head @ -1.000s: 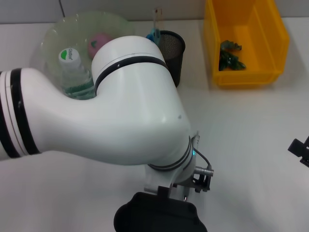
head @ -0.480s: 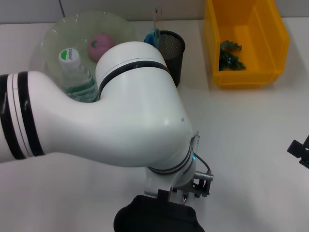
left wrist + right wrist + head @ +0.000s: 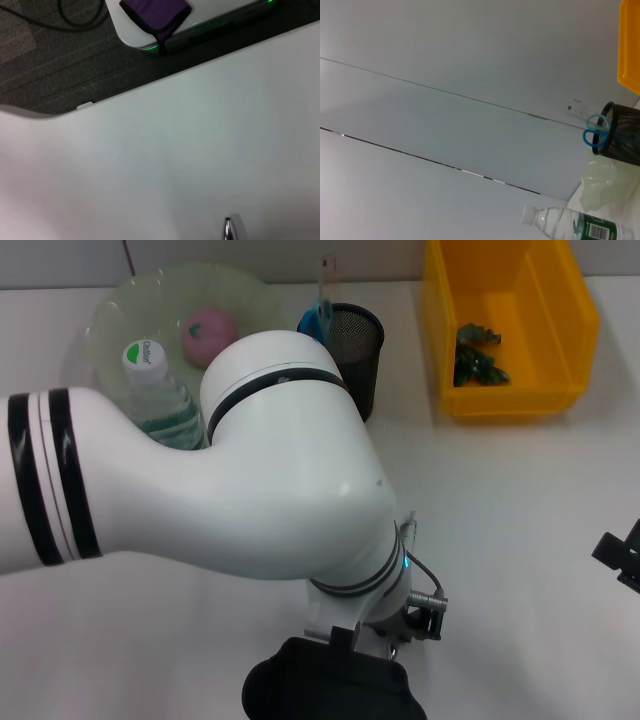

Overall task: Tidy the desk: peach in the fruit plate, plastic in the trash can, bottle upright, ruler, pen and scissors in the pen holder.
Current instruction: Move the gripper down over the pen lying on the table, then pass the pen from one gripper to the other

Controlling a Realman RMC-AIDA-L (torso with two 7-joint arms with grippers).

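Pen [image 3: 228, 228]: only a metallic tip is seen in the left wrist view, on the desk, well in from its edge.
Left gripper: hidden beneath its own arm low over the desk; finger state cannot be told.
Right gripper [image 3: 622, 558]: parked far right; state cannot be told.
Pen holder [image 3: 354, 352]: well away, across the desk.
Pen's long axis: cannot be judged.

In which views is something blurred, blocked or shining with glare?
Head view: the left arm fills the middle and hides much of the desk, with a soft highlight on its shell. Left wrist view: the desk surface looks soft and featureless; a metal tip glints. Right wrist view: the bottle and pen holder are sharp.
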